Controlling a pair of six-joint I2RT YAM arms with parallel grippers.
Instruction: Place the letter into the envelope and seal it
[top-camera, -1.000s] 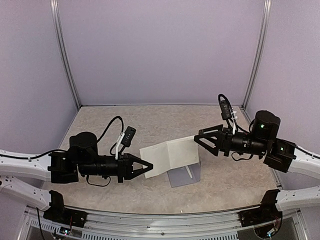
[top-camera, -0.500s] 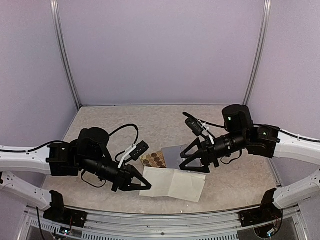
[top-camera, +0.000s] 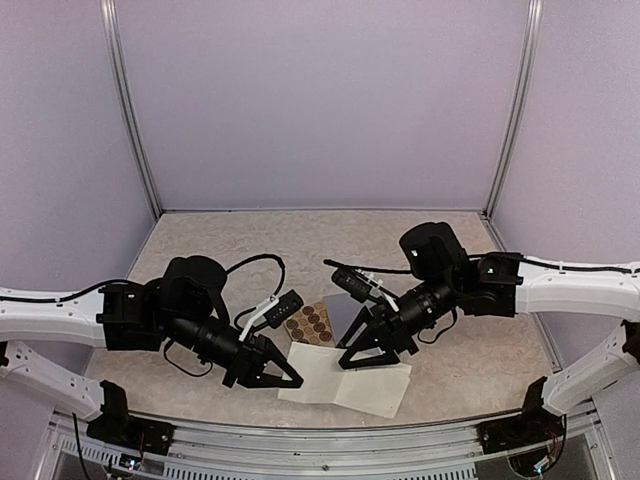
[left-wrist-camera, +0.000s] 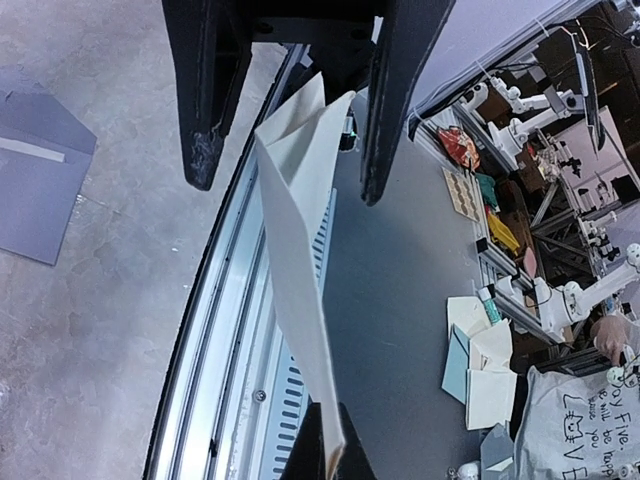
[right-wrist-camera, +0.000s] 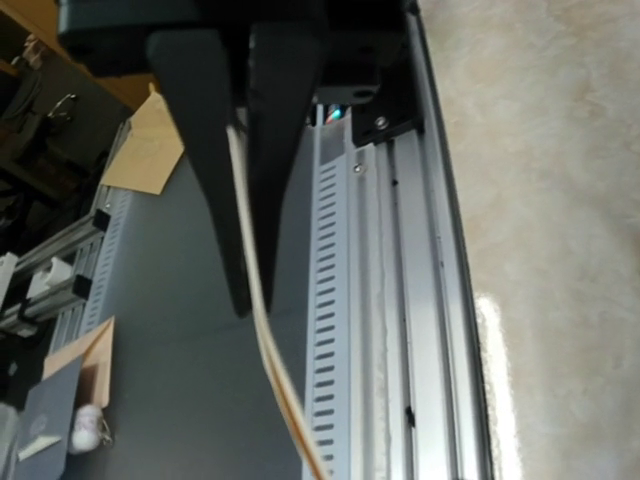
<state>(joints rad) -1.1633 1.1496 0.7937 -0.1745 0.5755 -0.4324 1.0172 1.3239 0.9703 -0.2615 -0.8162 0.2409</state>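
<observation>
The letter (top-camera: 350, 385) is a folded cream sheet held low by the table's front edge. My left gripper (top-camera: 292, 381) is shut on its left corner. The pinch shows at the bottom of the left wrist view (left-wrist-camera: 335, 462), with the letter (left-wrist-camera: 295, 230) seen edge-on. My right gripper (top-camera: 352, 362) is at the letter's upper edge. In the left wrist view its fingers (left-wrist-camera: 205, 130) stand apart, either side of the sheet's far end. The grey-lavender envelope (top-camera: 338, 312) lies flat behind it, partly hidden, and also shows in the left wrist view (left-wrist-camera: 35, 190).
A tan sheet of round brown stickers (top-camera: 308, 322) lies left of the envelope. The metal front rail (right-wrist-camera: 400, 300) runs just below the letter. Lavender walls close off the back and sides.
The letter was stretched between both grippers above the envelope. It has come down towards the front edge. The right gripper let go of its right end and moved left and forward.
</observation>
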